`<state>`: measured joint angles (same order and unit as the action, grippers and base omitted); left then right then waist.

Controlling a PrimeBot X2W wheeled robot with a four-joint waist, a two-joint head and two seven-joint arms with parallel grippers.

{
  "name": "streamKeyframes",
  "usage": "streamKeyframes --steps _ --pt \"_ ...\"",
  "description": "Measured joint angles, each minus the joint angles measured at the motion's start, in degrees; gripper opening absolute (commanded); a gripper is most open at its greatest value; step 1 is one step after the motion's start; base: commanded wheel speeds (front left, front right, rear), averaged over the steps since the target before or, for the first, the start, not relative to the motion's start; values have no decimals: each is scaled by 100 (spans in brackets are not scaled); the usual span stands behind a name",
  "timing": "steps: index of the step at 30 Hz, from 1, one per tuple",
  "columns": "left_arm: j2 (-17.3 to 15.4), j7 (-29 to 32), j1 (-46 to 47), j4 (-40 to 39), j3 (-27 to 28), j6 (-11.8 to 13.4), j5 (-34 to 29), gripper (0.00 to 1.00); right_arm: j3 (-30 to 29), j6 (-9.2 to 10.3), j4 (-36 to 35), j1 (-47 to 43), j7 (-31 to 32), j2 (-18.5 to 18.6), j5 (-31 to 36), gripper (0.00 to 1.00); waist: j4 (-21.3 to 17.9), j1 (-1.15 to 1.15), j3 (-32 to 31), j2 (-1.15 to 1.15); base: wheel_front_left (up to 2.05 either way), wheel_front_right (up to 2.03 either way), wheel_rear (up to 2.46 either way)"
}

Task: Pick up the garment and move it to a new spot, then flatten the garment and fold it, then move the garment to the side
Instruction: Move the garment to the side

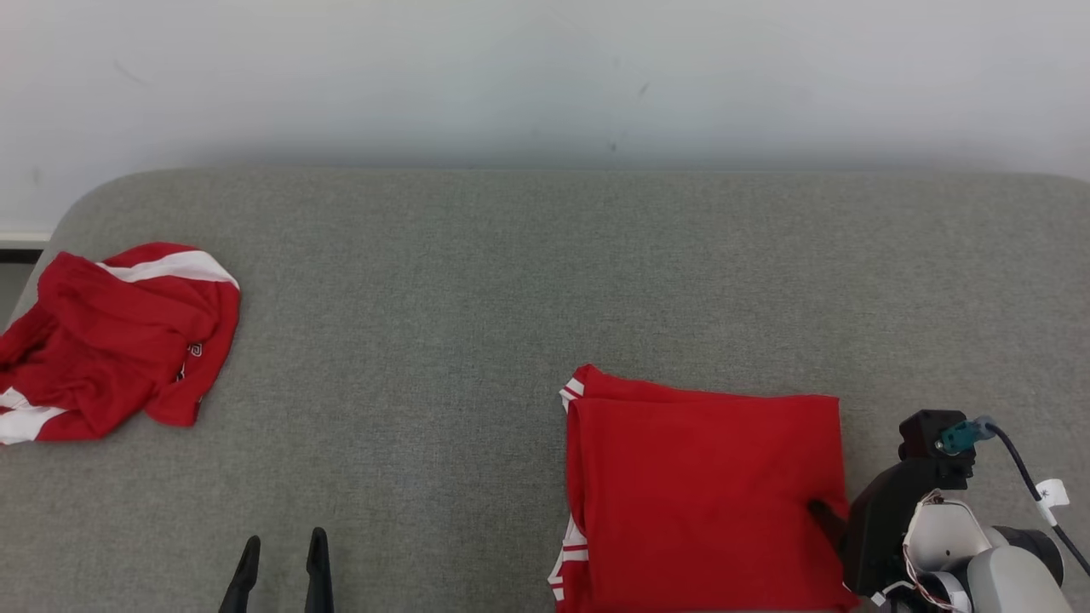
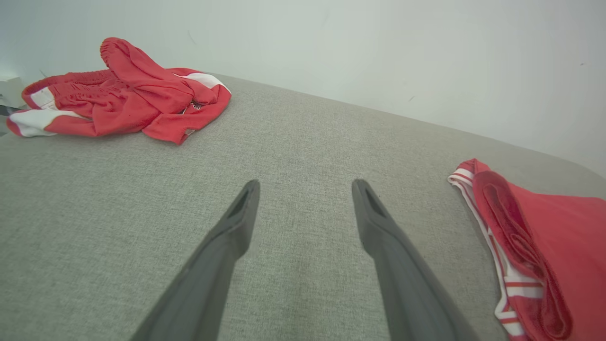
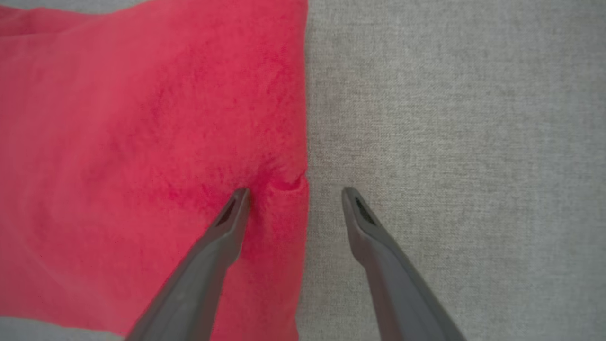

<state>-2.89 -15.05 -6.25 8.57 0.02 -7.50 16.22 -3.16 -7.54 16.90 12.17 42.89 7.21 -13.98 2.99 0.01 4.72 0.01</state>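
One folded red garment (image 1: 707,494) lies flat on the worktop (image 1: 477,281), striped hems toward the robot's left, long axis unclear as its near end leaves frame. Right gripper (image 3: 293,192), open, straddles its right edge, one finger denting cloth, probably to pinch it for moving aside. Left gripper (image 1: 283,545) open, idle well left of it.

Head view: high, facing forward and down over tabletop (image 1: 477,281).
Left wrist view: low, oblique along tabletop.
Right wrist view: close, straight down on edge of folded garment (image 3: 142,142).
Shared by all: folded garment.
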Motion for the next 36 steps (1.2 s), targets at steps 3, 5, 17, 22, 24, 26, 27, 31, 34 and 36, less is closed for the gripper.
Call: streamKeyframes --steps 3,5,17,22,24,26,27,31,34,36 --pt "0 0 92 1 -33 -1 -2 100 -59 0 99 113 56 -37 -11 100 90 0 112 0 0 0 0" --pt "-1 0 158 14 -53 -1 -3 100 -9 0 203 193 82 -63 45 100 169 0 212 0 0 0 0" --pt "-1 0 196 -53 -80 0 -10 100 565 -3 263 392 248 355 162 0 216 -1 343 0 0 0 0" --pt "0 -1 290 -225 -80 -1 -42 100 1294 -3 126 686 258 816 134 0 47 -1 431 0 0 0 0" --pt "-1 0 323 -312 -77 -1 -53 100 1683 -3 42 883 302 1045 59 0 -53 -1 497 0 0 0 0" --pt "-7 0 387 -407 -79 -1 -58 100 2042 -2 -56 1107 298 1301 -30 0 -172 -1 573 0 0 0 0" --pt "-13 -1 435 -458 -74 -1 -65 100 2197 -3 -103 1233 288 1430 -77 0 -236 -1 615 0 0 0 0" --pt "-45 1 561 -644 -73 -1 -131 100 2603 -1 -188 1605 214 1834 -216 0 -447 0 763 0 0 0 0" --pt "-120 -1 727 -844 -81 -1 -224 100 2858 -2 -187 1929 74 2194 -337 0 -670 0 937 0 0 0 0" --pt "-168 0 820 -982 -99 -1 -267 100 2915 -2 -127 2142 -83 2421 -380 0 -822 0 1062 0 0 0 0"
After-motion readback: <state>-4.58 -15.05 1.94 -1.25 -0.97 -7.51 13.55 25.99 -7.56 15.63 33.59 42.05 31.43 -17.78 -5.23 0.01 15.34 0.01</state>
